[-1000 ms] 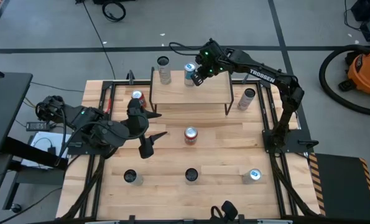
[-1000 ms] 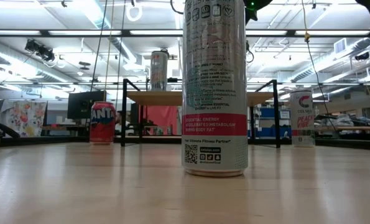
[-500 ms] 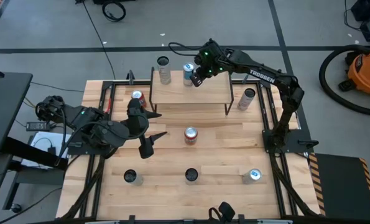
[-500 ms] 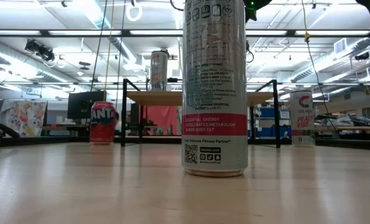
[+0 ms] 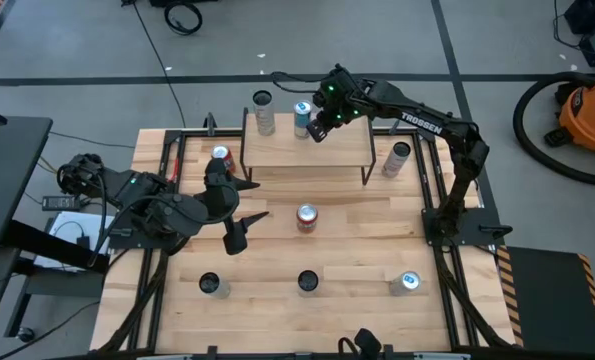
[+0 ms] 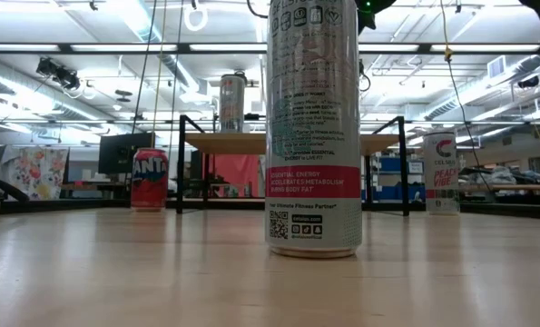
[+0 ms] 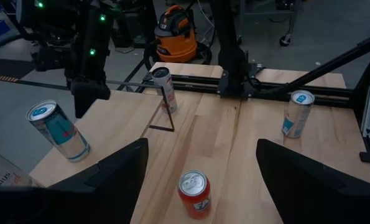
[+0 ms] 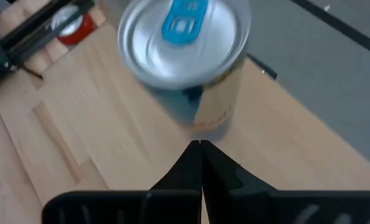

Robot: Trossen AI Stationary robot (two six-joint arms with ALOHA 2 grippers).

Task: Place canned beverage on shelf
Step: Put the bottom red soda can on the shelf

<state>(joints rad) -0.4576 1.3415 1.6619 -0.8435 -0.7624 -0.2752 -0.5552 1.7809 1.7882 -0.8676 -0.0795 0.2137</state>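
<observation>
Already the blue-tabbed can [image 8: 185, 43] stands on the shelf [image 5: 307, 152], just beyond the right gripper's [image 8: 201, 149] pinched-shut empty fingers; left gripper [image 7: 200, 162] waits, fingers wide; placement looks done.

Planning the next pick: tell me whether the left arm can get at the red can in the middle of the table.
Probably yes. The left gripper hangs open beside the red can, with only bare table between. The right gripper, shut, is over the shelf.

Bright overhead striplights; right wrist view's can [image 8: 185, 56] blurred
</observation>
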